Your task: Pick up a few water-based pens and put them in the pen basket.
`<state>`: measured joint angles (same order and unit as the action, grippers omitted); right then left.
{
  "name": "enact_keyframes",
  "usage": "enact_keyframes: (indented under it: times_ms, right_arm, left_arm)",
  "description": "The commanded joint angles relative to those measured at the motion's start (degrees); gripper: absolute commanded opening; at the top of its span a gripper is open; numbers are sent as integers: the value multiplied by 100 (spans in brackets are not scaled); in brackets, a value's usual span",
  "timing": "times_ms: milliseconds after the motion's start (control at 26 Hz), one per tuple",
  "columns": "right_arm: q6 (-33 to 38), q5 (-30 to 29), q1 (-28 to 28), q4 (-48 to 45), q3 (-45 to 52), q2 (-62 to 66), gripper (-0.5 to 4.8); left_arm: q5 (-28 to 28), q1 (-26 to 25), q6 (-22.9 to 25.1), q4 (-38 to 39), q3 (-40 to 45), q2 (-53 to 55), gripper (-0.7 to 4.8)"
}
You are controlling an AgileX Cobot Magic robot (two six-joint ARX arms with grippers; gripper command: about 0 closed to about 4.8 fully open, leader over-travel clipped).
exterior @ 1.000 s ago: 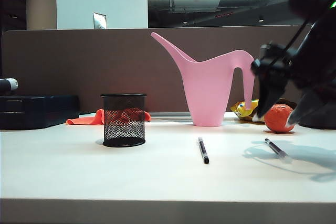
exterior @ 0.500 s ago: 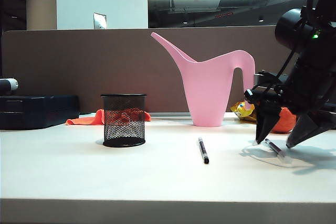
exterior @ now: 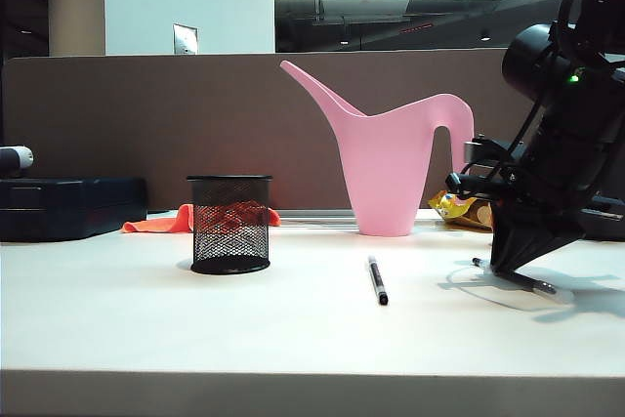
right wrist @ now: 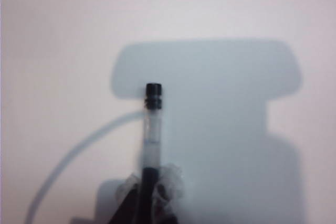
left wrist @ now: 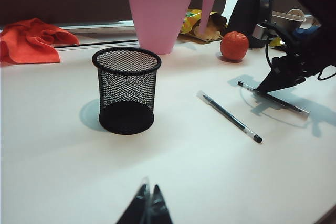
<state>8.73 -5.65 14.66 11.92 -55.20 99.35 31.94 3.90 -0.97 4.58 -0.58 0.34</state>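
Two pens lay on the white worktop (exterior: 293, 339). The right gripper (exterior: 510, 263) was down near the right edge, its jaws pinched shut on the right-hand pen with the clear end (right wrist: 153, 129), which still lay flat on the worktop; in the right wrist view the clear section and black tip stuck out past the fingertips (right wrist: 169, 179). The other pen (exterior: 377, 279), also with a clear end, sat around the middle of the worktop, well apart from the gripper. The pen basket (exterior: 230, 223) stood upright toward the left side, with nothing visible inside. Behind, along the back edge, were a pink watering can (exterior: 386, 158), an orange cloth (left wrist: 29, 40) and an orange ball (left wrist: 234, 45). The left gripper (left wrist: 147, 208) hung over the front edge with its jaws together, holding nothing.
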Motion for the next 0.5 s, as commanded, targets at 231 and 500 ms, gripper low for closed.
enact_keyframes:
  times_ms: [231,500]
  right_arm:
    - [7,-1261,90,-7,-232,-313,-9]
    - [50,-2002,358,-1952,-249,-907,-9]
  left_arm:
    - [26,-2,7,-35,-9,4,-4]
    - [22,-2,9,-35,-7,4,-4]
